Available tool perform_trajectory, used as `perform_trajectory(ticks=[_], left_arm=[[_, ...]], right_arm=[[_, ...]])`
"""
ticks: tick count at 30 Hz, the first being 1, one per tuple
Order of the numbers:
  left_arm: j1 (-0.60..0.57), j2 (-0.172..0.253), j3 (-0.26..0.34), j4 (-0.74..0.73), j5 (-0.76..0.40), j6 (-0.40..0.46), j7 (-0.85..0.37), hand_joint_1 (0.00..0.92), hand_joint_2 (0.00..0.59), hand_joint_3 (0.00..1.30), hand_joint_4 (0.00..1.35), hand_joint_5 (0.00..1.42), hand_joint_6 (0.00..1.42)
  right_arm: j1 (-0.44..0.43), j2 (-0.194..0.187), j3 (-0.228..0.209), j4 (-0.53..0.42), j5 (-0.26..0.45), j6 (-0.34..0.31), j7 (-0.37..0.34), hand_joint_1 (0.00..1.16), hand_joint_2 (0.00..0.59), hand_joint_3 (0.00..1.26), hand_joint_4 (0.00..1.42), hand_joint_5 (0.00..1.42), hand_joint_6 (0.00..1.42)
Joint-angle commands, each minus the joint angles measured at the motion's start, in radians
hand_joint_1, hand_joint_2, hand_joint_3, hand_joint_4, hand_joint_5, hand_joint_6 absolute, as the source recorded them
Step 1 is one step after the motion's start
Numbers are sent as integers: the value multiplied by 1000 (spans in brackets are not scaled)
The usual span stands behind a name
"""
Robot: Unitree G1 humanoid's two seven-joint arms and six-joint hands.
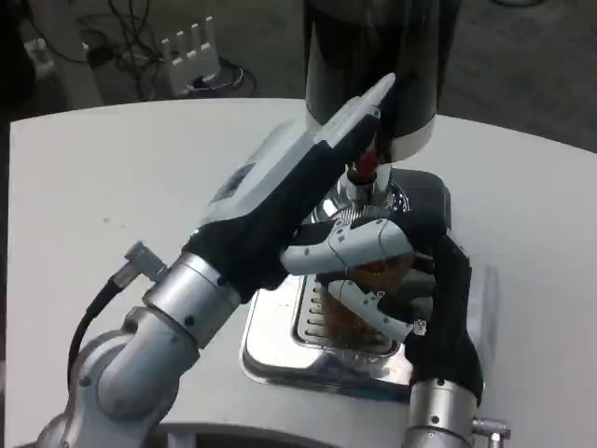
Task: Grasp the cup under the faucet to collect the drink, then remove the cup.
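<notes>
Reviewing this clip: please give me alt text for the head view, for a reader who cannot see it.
The right robot hand grips a clear cup of amber drink on the metal drip tray beneath a dark dispenser. The left robot hand reaches up to the faucet above the cup.

cup (pixel 373 289): partly hidden by right robot hand (pixel 410 280) | dispenser (pixel 373 56): top cropped

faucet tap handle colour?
Red, on the tap handle above the cup; head view.
</notes>
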Motion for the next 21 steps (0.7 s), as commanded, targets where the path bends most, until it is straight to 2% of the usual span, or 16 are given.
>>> perform_trajectory(ticks=[1,8,10,16,21], left_arm=[[65,-2,27,-63,-27,48,-11,0,11,0,0,0,57],[165,-9,75,-217,-13,85,24,0,12,0,0,0,0],[183,-11,88,-239,-3,86,37,0,12,0,0,0,0],[229,-27,117,-279,-19,81,56,0,13,0,0,0,0],[302,-25,164,-329,-56,80,49,0,13,0,0,0,0]], right_arm=[[75,65,28,-86,-28,-9,-4,944,92,913,1024,1173,1152],[127,51,63,-161,-44,20,24,953,78,944,1041,1203,1215],[128,45,68,-164,-41,30,46,951,76,943,1041,1203,1217],[178,35,86,-198,-59,23,41,944,66,942,1050,1202,1239],[213,24,98,-245,-61,20,52,942,64,947,1053,1202,1243]])
